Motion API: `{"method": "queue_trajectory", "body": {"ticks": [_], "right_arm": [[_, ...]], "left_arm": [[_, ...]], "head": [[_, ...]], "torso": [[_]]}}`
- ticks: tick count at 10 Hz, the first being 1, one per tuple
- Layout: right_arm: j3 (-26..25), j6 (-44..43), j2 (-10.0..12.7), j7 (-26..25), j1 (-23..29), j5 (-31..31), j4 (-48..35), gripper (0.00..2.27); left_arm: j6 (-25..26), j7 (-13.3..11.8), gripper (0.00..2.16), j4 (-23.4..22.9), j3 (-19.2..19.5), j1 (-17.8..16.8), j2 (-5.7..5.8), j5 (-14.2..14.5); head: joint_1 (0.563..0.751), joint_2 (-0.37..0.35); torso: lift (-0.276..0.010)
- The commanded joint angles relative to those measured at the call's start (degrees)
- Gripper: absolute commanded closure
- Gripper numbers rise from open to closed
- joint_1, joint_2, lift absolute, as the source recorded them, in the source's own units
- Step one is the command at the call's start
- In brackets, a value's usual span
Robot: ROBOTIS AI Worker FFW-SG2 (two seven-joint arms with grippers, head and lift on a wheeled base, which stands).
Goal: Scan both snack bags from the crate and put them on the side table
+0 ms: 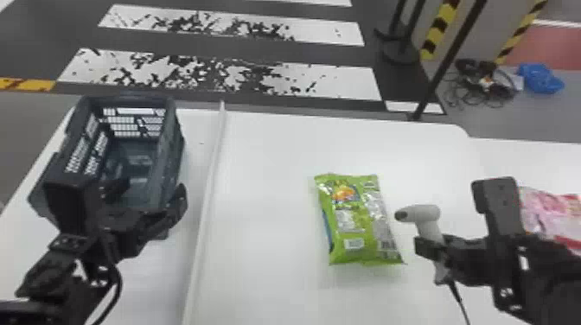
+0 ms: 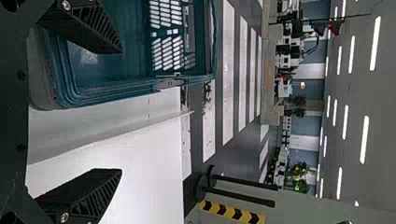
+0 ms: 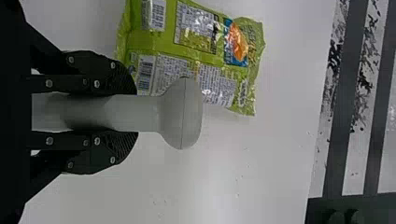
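The green snack bag (image 1: pixel 359 220) lies flat on the white table (image 1: pixel 268 173), close to the right gripper (image 3: pixel 136 113) and on its left. That gripper is much the nearer of the two; the left gripper (image 2: pixel 121 111) is well apart, on the far side of the bag. The bag's long axis runs mostly away from the robot, roughly across the line in which the barcode scanner (image 1: pixel 428 216) points, and its printed barcodes are at the end nearer the robot.

The right gripper is closed down to the width of the scanner's handle, one finger against each side, and the scanner's nose faces left towards the bag. The left gripper is spread wide with nothing between its fingers, by the dark plastic crate (image 2: pixel 116 88). To the right of the right gripper, partly behind its arm, lies the pink and red snack bag (image 1: pixel 549 214).

The next move probably takes the scanner away from the green bag, to the right, to be let go.
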Motion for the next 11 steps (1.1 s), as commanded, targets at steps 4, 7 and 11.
{"method": "queue_trajectory", "body": {"ticks": [4,7,11], "right_arm": [[-2.77,-13.15,-2.71,-1.14,-9.46,-0.67,17.88,2.25],[-2.68,-25.46,-3.33,-1.84,-12.18,-0.06,29.04,2.25],[-2.16,-30.91,-3.94,-1.84,-14.2,1.0,38.09,2.25]], "left_arm": [[0.18,0.0,0.09,-1.53,0.0,0.85,0.08,-0.12],[0.35,0.0,0.09,-1.61,-0.62,0.76,0.08,-0.21],[0.7,-0.09,0.09,-1.61,-0.79,0.67,0.52,-0.04]], "head": [[0.695,-0.18],[0.695,-0.219],[0.695,-0.253]], "torso": [[-0.087],[-0.087],[-0.087]]}}
